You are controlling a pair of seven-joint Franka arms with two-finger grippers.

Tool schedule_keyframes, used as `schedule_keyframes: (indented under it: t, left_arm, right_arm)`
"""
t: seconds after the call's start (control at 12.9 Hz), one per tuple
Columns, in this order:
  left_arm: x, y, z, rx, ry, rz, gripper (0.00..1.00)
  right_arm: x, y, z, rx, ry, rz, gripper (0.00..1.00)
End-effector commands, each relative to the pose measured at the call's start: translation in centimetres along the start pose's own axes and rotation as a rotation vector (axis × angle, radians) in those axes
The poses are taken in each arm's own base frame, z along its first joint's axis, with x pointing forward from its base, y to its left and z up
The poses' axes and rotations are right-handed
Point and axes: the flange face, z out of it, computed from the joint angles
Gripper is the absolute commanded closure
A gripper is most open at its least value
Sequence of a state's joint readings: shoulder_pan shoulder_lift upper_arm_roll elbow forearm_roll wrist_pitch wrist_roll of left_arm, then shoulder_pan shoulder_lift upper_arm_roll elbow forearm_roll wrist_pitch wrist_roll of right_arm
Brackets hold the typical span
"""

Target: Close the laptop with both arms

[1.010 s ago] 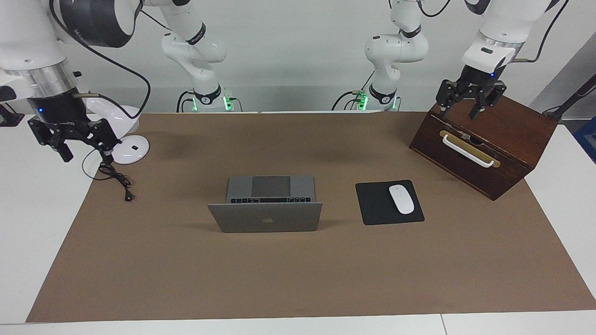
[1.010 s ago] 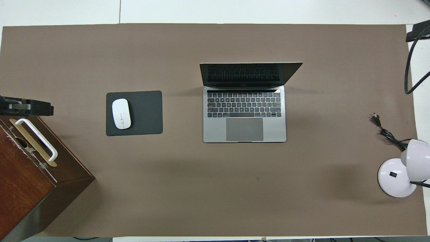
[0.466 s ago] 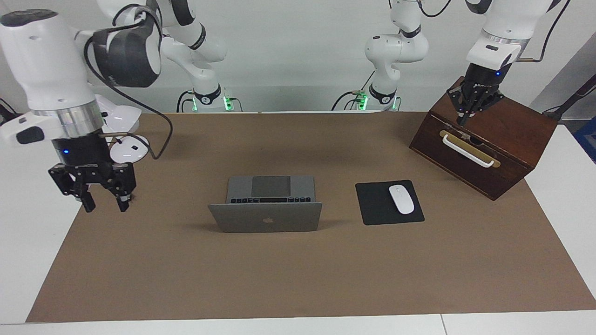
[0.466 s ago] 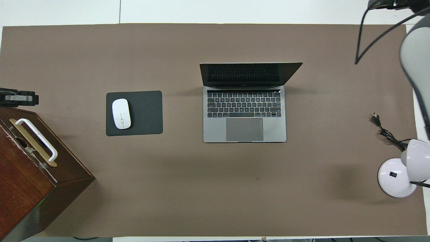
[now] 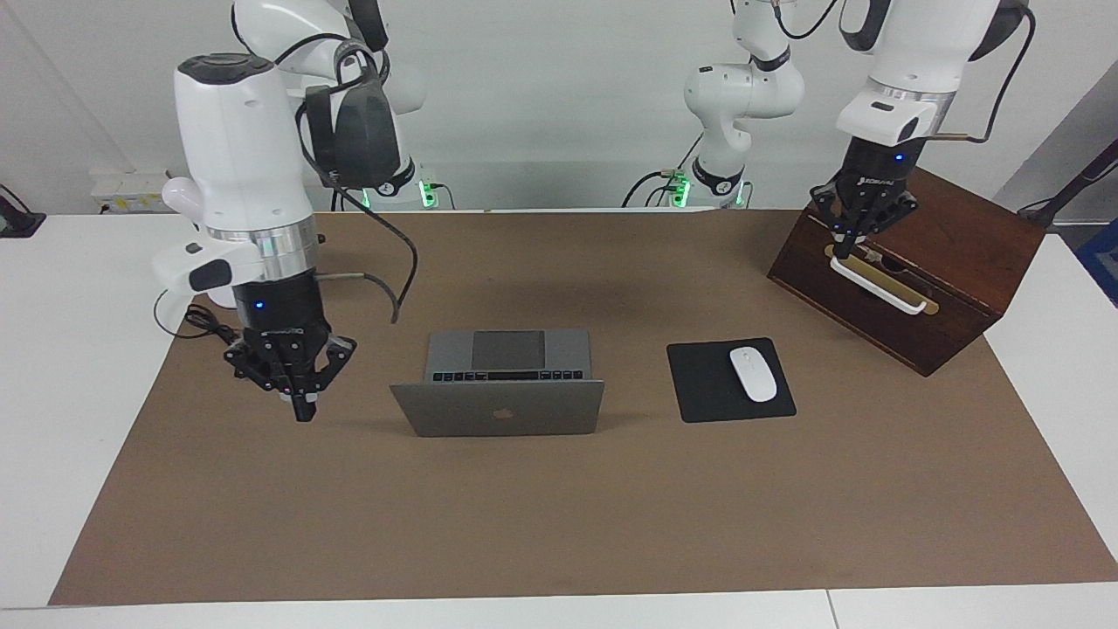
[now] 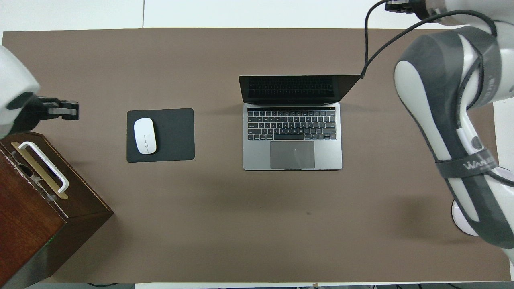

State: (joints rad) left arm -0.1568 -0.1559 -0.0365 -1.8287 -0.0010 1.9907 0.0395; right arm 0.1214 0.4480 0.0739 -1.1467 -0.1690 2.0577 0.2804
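open silver-grey metal laptop (image 5: 498, 393) mid-frame; black mouse pad (image 5: 730, 380), white mouse (image 5: 753, 374), brown wooden box (image 5: 908, 271) beside; brown table mat (image 5: 559, 524). right gripper (image 5: 301, 411) over mat, left gripper (image 5: 845, 252) over box, both shut.

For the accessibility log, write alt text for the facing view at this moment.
A thin silver-grey laptop stands open mid-table on a brown mat. The right gripper hangs over the mat beside it; the left gripper hangs over a dark wooden box. A white mouse lies on a black mouse pad.
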Motion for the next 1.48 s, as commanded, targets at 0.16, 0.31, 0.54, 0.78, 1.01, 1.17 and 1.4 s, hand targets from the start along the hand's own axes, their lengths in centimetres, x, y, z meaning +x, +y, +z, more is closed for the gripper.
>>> schedule_keyframes:
  t: [0.16, 0.31, 0.54, 0.78, 1.01, 1.17, 1.4]
  left_arm:
    - [-1.8, 6.3, 2.6, -0.096, 0.160, 0.071, 1.00]
    - [-2.3, 8.8, 4.9, -0.112, 0.211, 0.107, 1.00]
    - [-3.0, 12.2, 8.5, -0.135, 0.257, 0.151, 1.00]
    - [-2.9, 15.5, 11.6, -0.160, 0.295, 0.188, 1.00]
    - [-4.5, 19.7, 16.1, -0.197, 0.335, 0.200, 1.00]
    - [-5.2, 21.2, 17.9, -0.206, 0.332, 0.225, 1.00]
    - [-5.5, 22.1, 18.9, -0.211, 0.343, 0.246, 1.00]
  right_arm:
    - [-1.8, -4.8, 2.0, -0.048, -0.008, 0.095, 1.00]
    - [-2.7, -5.5, 3.0, -0.050, -0.034, 0.108, 1.00]
    - [-4.5, -9.2, 3.7, -0.042, -0.055, 0.145, 1.00]
    - [-4.7, -9.8, 3.8, -0.038, -0.053, 0.136, 1.00]
    - [-5.2, -9.7, 5.3, -0.027, -0.043, 0.129, 1.00]
    - [-5.2, -9.2, 5.8, -0.031, -0.043, 0.125, 1.00]
    - [-5.7, -9.3, 6.5, -0.034, -0.058, 0.082, 1.00]
